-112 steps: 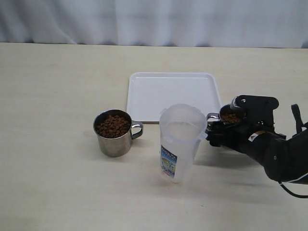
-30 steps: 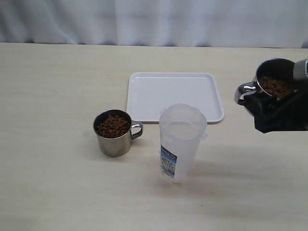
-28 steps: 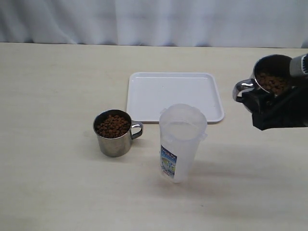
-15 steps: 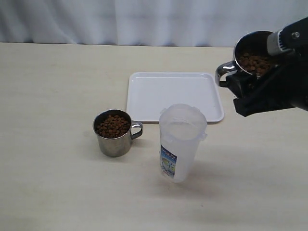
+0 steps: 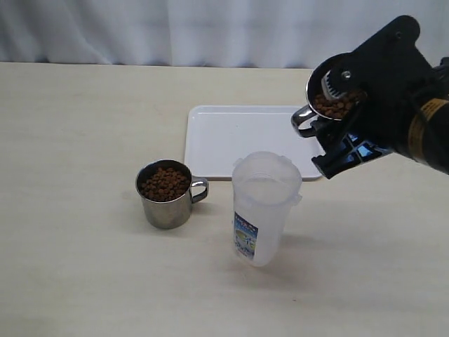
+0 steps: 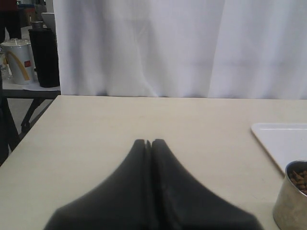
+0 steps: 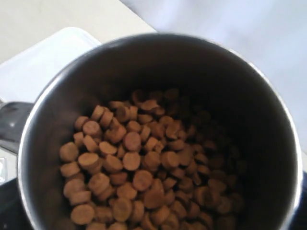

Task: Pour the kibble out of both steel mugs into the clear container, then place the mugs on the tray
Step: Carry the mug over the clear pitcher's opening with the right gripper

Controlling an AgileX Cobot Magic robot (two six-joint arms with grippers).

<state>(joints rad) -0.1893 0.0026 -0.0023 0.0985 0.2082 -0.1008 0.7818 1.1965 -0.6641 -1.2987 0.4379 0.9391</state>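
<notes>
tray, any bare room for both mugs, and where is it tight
Tray bare wherever visible; the held mug hides its right corner. Table left of the standing mug is open. Tight: between that mug and the clear container.

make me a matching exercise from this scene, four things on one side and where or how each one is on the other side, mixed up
Things:
1 right steel mug
2 left steel mug
3 clear container
4 tray

States:
A white, lying flat
B up in the air
C standing on the table, handle towards the clear container
D upright, blue label low on its side

Pairs: 1-B, 2-C, 3-D, 4-A
</notes>
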